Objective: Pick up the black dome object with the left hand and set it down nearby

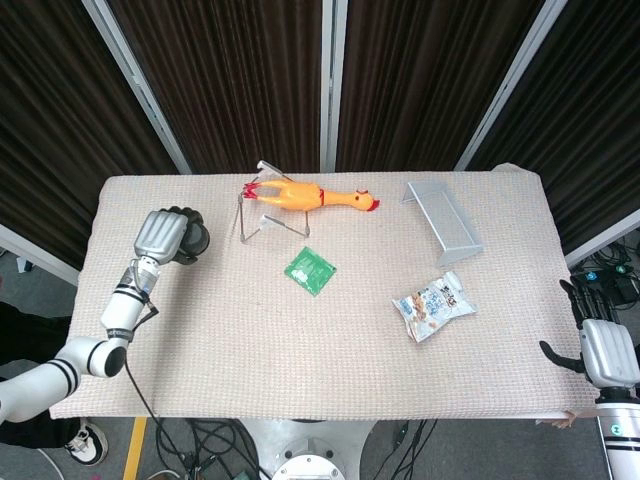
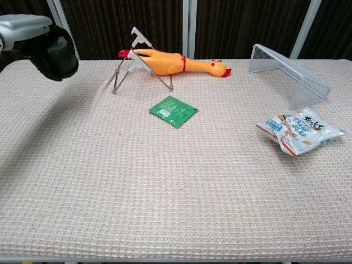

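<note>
The black dome object [image 1: 193, 240] is held in my left hand [image 1: 163, 234] over the table's left edge, in the head view. In the chest view the same dome [image 2: 56, 48] hangs above the cloth at the top left, with the silver left hand [image 2: 22, 26] wrapped over its top and dark fingers around its side. It looks lifted clear of the table, with a faint shadow below it. My right hand [image 1: 606, 351] stays off the table by the right front corner, fingers apart, holding nothing.
A yellow rubber chicken [image 1: 315, 197] lies on a wire stand [image 1: 262, 215] at the back. A green packet [image 1: 310, 269] lies near the middle, a snack bag [image 1: 433, 306] to the right, and a metal mesh rack [image 1: 445, 220] at the back right.
</note>
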You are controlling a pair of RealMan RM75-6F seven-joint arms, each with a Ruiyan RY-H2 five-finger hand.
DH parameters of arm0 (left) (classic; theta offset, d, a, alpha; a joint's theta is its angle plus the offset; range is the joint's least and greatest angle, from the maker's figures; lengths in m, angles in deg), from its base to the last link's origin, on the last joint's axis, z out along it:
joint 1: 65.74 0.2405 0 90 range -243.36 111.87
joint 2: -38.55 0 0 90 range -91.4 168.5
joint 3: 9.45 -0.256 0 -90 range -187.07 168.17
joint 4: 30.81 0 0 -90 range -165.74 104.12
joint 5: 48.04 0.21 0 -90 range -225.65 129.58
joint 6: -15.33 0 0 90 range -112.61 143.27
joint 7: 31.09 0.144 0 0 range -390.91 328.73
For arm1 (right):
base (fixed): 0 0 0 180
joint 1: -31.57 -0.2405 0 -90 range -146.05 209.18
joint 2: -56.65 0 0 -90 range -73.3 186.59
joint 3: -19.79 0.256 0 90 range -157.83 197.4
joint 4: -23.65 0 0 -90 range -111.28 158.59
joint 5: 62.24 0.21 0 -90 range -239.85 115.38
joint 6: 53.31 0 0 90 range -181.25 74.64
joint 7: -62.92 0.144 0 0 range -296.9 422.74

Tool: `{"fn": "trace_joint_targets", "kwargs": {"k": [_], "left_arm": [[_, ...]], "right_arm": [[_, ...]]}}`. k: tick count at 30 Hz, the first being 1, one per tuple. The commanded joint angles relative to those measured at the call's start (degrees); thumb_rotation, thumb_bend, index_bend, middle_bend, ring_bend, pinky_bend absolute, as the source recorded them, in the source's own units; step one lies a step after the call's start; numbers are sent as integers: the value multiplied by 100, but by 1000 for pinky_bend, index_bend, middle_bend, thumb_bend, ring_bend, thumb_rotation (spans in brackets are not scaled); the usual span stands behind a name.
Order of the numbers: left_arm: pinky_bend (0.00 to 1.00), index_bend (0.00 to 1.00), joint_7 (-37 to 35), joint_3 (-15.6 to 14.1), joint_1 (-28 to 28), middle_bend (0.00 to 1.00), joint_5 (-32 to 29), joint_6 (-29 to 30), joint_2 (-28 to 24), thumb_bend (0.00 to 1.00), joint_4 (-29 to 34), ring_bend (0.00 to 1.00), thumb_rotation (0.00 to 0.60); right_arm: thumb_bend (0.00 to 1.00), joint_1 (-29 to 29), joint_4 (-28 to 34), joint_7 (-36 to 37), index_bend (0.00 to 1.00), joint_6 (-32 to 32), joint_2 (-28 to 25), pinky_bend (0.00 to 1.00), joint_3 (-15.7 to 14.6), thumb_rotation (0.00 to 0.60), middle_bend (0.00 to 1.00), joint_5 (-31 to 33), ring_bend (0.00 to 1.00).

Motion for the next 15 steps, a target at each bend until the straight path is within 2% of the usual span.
{"fn": "trace_joint_targets", "kwargs": {"k": [1, 4, 6, 8, 10, 12, 15], "left_arm": [[415, 409, -240, -438, 43, 453, 752, -49, -68, 213, 2047, 316, 600], [415, 409, -380, -451, -28, 454, 1048, -7, -134, 213, 2632, 317, 600], [416, 409, -327, -310, -92, 458, 1029, 85, -111, 213, 2547, 319, 600], [417, 409, -260, -140, -129, 460, 706, 71, -20, 213, 2208, 322, 600], [417, 409, -154, 33, -189, 460, 200, -60, 103, 213, 1579, 322, 600], [417, 409, 69, 118, -251, 460, -266, -222, 250, 214, 823, 322, 600], [417, 409, 239, 174, -278, 460, -620, -336, 326, 215, 105, 322, 600]], "right_arm": [[131, -61, 134, -92, 0, 7, -25, 0, 12, 600, 0, -73, 0], [131, -108, 285, -181, 0, 90, -59, 0, 46, 600, 0, -182, 0], [131, -139, 382, -245, 0, 135, -92, 0, 72, 600, 0, -237, 0], [131, -161, 452, -284, 0, 156, -120, 0, 91, 600, 0, -259, 0], [130, -177, 501, -300, 0, 164, -140, 0, 108, 600, 0, -249, 0], [130, -179, 515, -291, 0, 167, -147, 0, 112, 600, 0, -227, 0], [130, -168, 491, -271, 0, 169, -141, 0, 102, 600, 0, -189, 0]]}}
